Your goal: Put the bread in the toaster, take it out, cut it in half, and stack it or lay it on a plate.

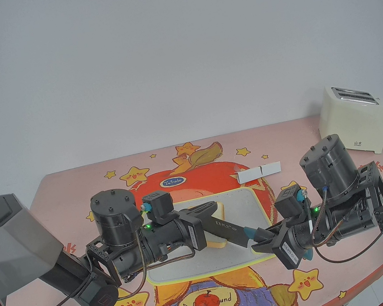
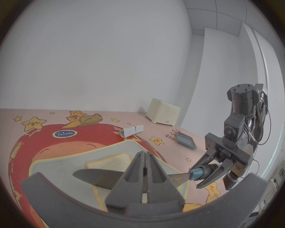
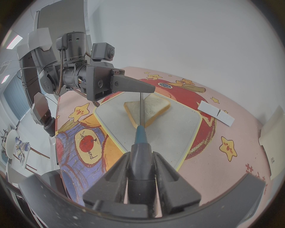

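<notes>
One slice of bread lies flat on the cutting board, which sits in the middle of the table, a little closer to its near edge. The right gripper is at the near right corner of the board, and its fingers are clamped on the teal handle of a knife. The dark blade stands on its edge and runs across the middle of the slice. I cannot tell if it goes into the bread, but the slice looks whole. The left gripper is over the left part of the board, with its two fingers pressed together and nothing between them. Its tips are above the slice, close to the blade, and I cannot tell if they touch the bread. A cream toaster stands at the far right corner of the table. A white card lies on the table just past the far edge of the board. A small dark grey flat thing lies between the board and the toaster, toward the right edge of the table.
</notes>
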### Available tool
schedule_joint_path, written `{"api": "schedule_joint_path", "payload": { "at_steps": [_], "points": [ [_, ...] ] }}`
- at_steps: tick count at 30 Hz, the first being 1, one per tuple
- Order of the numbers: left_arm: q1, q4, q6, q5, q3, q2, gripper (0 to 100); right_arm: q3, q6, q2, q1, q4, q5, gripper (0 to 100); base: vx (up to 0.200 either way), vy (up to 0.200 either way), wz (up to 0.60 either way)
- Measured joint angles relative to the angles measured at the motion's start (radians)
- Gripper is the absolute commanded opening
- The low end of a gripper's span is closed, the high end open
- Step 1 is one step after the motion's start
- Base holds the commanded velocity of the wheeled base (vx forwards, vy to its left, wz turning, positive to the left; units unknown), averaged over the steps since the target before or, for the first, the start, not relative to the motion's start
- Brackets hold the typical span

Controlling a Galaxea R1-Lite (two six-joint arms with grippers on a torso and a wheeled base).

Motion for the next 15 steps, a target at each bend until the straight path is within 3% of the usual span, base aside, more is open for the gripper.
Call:
{"api": "schedule_joint_path", "payload": {
  "at_steps": [15],
  "points": [
    [-0.005, 0.001, 0.000, -0.002, 0.010, -0.004, 0, 0.015, 0.001, 0.010, -0.001, -0.007, 0.000, 0, 0.000, 0.000, 0.00]
  ]
}}
